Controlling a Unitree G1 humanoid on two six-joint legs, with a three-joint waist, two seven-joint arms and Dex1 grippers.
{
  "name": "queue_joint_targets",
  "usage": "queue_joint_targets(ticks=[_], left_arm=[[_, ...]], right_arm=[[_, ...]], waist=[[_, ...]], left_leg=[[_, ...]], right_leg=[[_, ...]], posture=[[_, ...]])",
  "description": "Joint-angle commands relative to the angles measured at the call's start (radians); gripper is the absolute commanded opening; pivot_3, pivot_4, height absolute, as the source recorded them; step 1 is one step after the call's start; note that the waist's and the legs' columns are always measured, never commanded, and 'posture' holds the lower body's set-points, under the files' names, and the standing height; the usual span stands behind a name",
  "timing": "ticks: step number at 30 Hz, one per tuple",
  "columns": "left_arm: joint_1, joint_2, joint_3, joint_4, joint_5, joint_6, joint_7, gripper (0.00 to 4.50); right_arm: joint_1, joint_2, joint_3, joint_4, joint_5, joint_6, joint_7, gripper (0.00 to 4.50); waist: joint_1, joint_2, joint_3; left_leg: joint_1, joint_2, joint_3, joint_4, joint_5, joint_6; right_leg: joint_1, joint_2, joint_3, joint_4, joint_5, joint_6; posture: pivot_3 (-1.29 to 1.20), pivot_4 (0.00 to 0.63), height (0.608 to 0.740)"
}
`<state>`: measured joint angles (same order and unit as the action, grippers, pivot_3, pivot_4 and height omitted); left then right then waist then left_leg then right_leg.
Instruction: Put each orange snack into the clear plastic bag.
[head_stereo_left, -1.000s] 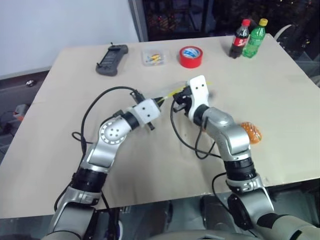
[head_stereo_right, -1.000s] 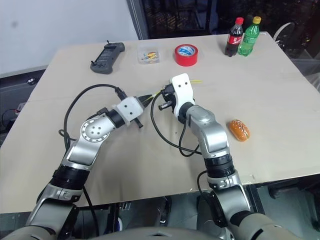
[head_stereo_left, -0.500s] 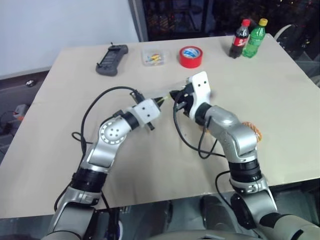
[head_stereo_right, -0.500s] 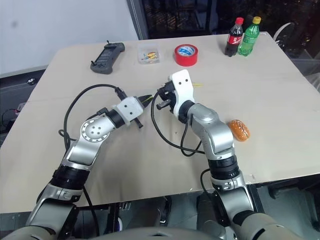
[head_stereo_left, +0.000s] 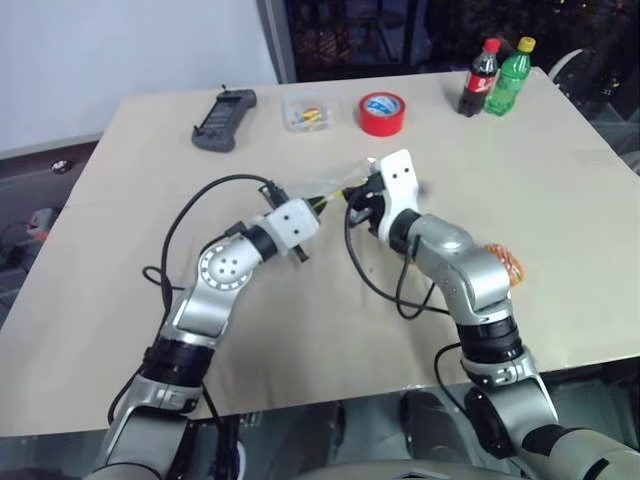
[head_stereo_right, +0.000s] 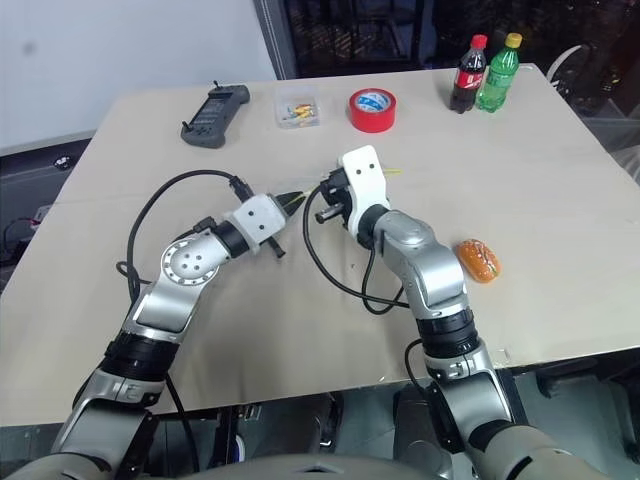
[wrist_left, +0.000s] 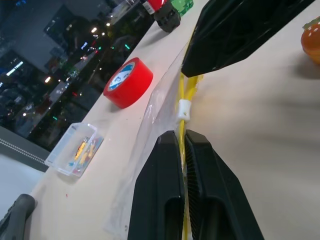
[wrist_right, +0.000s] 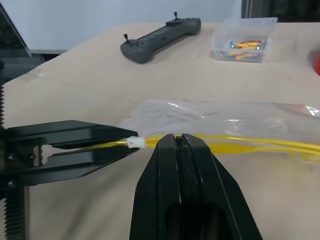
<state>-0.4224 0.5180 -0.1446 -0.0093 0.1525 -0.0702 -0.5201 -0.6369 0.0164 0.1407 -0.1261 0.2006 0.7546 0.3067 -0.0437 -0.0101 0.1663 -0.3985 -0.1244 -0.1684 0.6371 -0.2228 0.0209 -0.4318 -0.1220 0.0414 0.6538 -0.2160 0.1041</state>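
One claw pinches the clear plastic bag's (wrist_right: 240, 125) yellow seal strip: left gripper clamped tight, right gripper shut on nothing, its tips at the strip.

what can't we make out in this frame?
- Second orange snack: one orange snack lies right of the right arm; any other may be hidden by the arms.
- Clear plastic bag: whether its seal is open; both shut end effectors, left and right, cover the yellow strip.
- Clear box contents: too small.

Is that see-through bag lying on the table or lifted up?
Lifted: the left pincer alone pinches the clear plastic bag by its yellow seal strip, holding it above the table.
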Motion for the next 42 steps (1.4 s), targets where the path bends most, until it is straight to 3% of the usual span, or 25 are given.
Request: queue_joint_targets(ticks=[1,8,13,18,22,25,27,30,35,39,42], left_arm=[[0.001,-0.003,0.026,-0.053,-0.018,0.000,0.000,0.00],[0.011,-0.002,0.009,-0.072,-0.023,-0.017,-0.024,0.00],[0.028,0.007,0.005,-0.082,-0.042,-0.042,-0.059,0.00],[0.046,0.040,0.034,-0.072,-0.056,-0.071,-0.081,0.00],[0.053,0.064,0.046,-0.069,-0.067,-0.088,-0.099,0.00],[0.054,0.077,0.058,-0.065,-0.067,-0.091,-0.098,0.00],[0.058,0.077,0.065,-0.064,-0.060,-0.084,-0.081,0.00],[0.069,0.069,0.067,-0.066,-0.042,-0.070,-0.052,0.00],[0.079,0.051,0.072,-0.045,0.005,-0.041,0.018,0.00],[0.063,0.041,0.068,-0.016,0.033,-0.022,0.056,0.00],[0.039,0.031,0.069,0.023,0.050,-0.006,0.084,0.00]], right_arm=[[-0.014,0.009,0.001,0.006,-0.002,-0.039,-0.010,0.06],[-0.025,0.027,-0.013,0.088,-0.009,-0.104,-0.034,0.06],[-0.078,0.076,-0.066,0.284,-0.047,-0.239,-0.123,0.06],[-0.151,-0.115,0.210,0.507,-0.418,-0.616,-0.157,0.06],[-0.206,-0.205,0.329,0.622,-0.562,-0.801,-0.121,0.06],[-0.242,-0.250,0.405,0.684,-0.678,-0.909,-0.133,0.72],[-0.256,-0.260,0.425,0.705,-0.718,-0.950,-0.135,1.60],[-0.267,-0.271,0.429,0.720,-0.758,-0.982,-0.140,2.50],[-0.256,-0.319,0.391,0.665,-0.783,-0.981,-0.121,4.46],[-0.197,-0.354,0.316,0.512,-0.713,-0.888,-0.018,4.46],[-0.105,-0.354,0.217,0.296,-0.601,-0.704,0.108,4.46]], waist=[[0.000,0.000,0.000],[0.000,0.000,0.000],[-0.001,0.000,0.000],[0.000,0.000,0.000],[-0.006,0.000,0.000],[-0.015,0.000,0.000],[-0.018,0.000,0.000],[-0.018,0.000,0.000],[-0.016,0.000,0.000],[-0.012,0.000,0.000],[-0.007,0.000,0.000]], left_leg=[[0.000,0.000,0.000,0.000,0.000,0.000],[0.000,0.000,0.000,0.000,0.000,0.000],[0.000,0.000,0.000,0.000,0.000,0.000],[0.000,0.000,0.001,0.000,0.000,0.000],[0.000,0.000,0.002,-0.001,0.000,0.000],[0.001,0.001,0.002,-0.001,0.000,0.000],[0.001,0.001,0.002,-0.001,0.000,0.000],[0.001,0.001,0.002,-0.001,0.000,-0.001],[0.001,0.001,0.002,-0.001,0.000,-0.001],[0.000,0.001,0.001,-0.001,0.000,-0.001],[0.000,0.001,0.001,-0.001,0.000,-0.001]], right_leg=[[0.000,0.000,0.000,0.000,0.000,0.000],[0.000,0.000,0.000,0.000,0.000,0.000],[0.000,0.001,0.000,0.000,0.000,0.000],[0.000,0.000,0.000,0.000,0.000,0.000],[0.000,0.000,0.001,0.000,0.000,0.000],[-0.001,0.001,0.001,0.000,0.000,0.000],[0.000,0.001,0.001,-0.001,0.000,0.000],[0.000,0.001,0.001,-0.001,0.000,0.000],[0.000,0.001,0.001,-0.001,0.000,0.000],[0.000,0.001,0.001,-0.001,0.000,0.000],[0.000,0.001,0.001,-0.001,0.000,0.000]], posture=[[0.00,0.150,0.740],[0.00,0.150,0.740],[0.00,0.150,0.740],[0.00,0.150,0.740],[0.00,0.150,0.740],[0.00,0.150,0.740],[0.00,0.150,0.740],[0.00,0.150,0.740],[0.00,0.150,0.740],[0.00,0.150,0.740],[0.00,0.150,0.740]])
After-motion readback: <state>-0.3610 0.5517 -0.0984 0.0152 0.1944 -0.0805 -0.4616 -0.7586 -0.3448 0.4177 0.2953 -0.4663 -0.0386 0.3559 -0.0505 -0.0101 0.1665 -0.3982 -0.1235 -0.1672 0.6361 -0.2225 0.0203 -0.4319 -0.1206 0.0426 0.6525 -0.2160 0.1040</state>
